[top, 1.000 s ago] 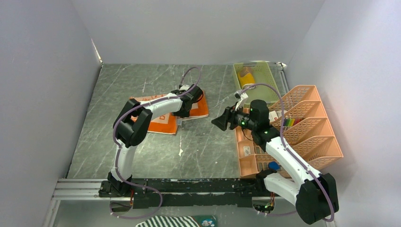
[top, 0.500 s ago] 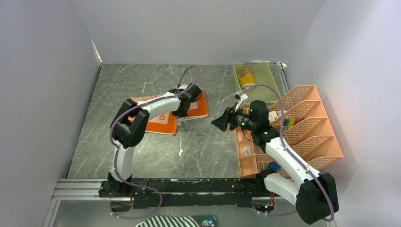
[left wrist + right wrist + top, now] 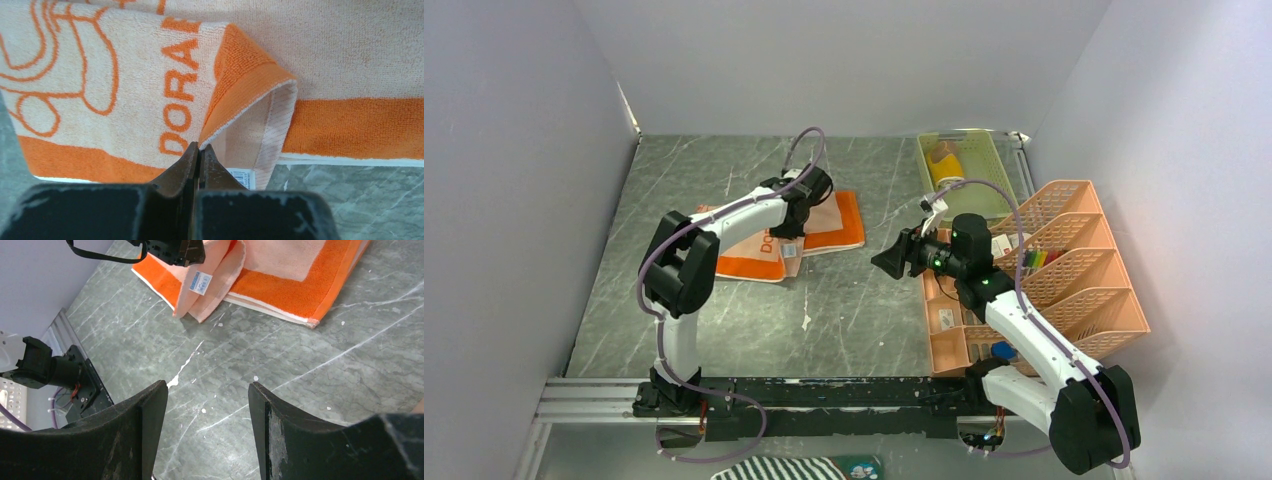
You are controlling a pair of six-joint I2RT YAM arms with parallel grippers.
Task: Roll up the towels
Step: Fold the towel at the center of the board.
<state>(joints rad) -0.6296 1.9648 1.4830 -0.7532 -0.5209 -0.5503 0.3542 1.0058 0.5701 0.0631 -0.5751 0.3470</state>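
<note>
Left gripper (image 3: 199,146) clamps a corner of the one orange towel (image 3: 350,55) — right gripper (image 3: 206,386) hovers spread wide.

A green basket (image 3: 984,182) lies just beyond the orange organizer (image 3: 1086,300).

Grey marble table (image 3: 844,320), plain white walls (image 3: 844,60)

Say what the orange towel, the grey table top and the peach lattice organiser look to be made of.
Orange towel with cream middle: terry cloth, probably cotton; looped fuzzy pile, matte. Grey table top: stone-look, white veins, slight sheen; real marble or laminate, cannot tell. Peach lattice organiser: likely moulded plastic; uniform colour, rigid grid walls.
</note>
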